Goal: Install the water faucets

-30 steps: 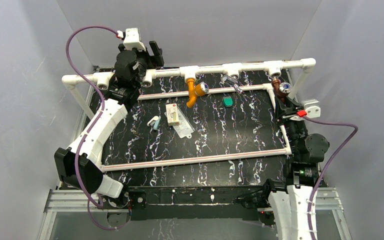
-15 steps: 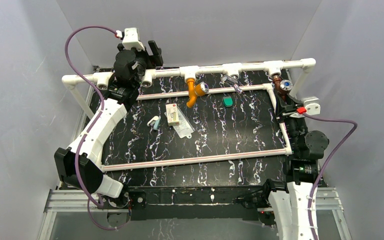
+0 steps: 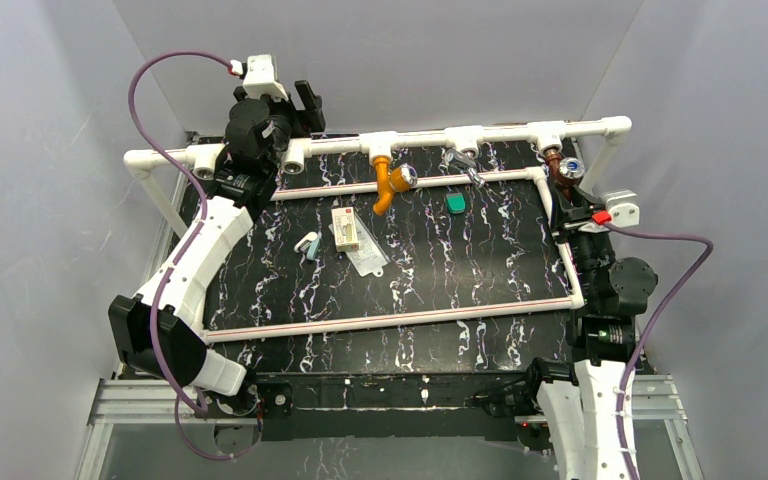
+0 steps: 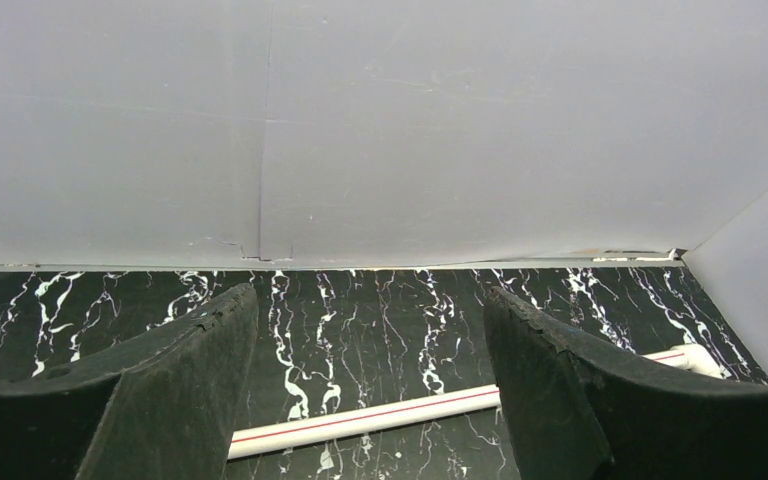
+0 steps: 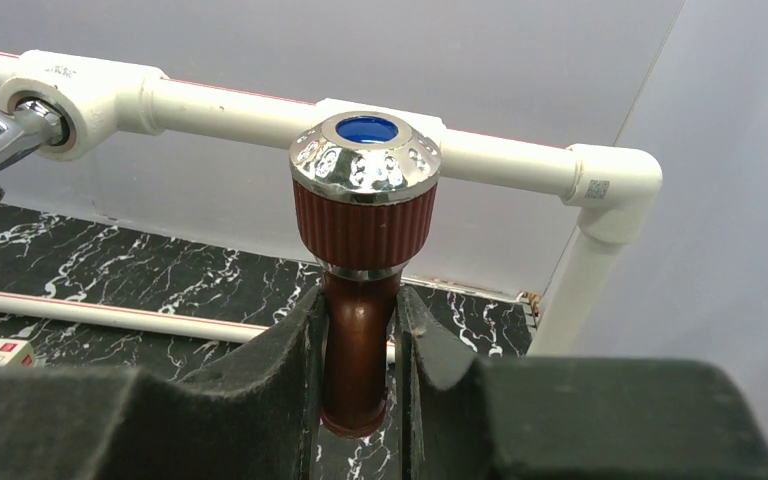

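The right tool is clenched around the curved neck of the dark reddish-brown faucet, just below its ribbed collar and its blue-capped chrome knob. The faucet sits at the far right end of the white plastic pipe rail, just beside the last white tee fitting, above the black marbled surface; I cannot tell whether its thread is seated. The orange faucet hangs from a tee farther left on the same rail, with no tool on it. The left tool is spread wide and grasps nothing, near the rail's left end. The held faucet looks rigid and light, a hard body that should not give under pressure. Its glossy neck is likely slippery, so a twist could slide in the pads; the ribbed collar offers better bite, while the knob probably spins and makes a poor hold
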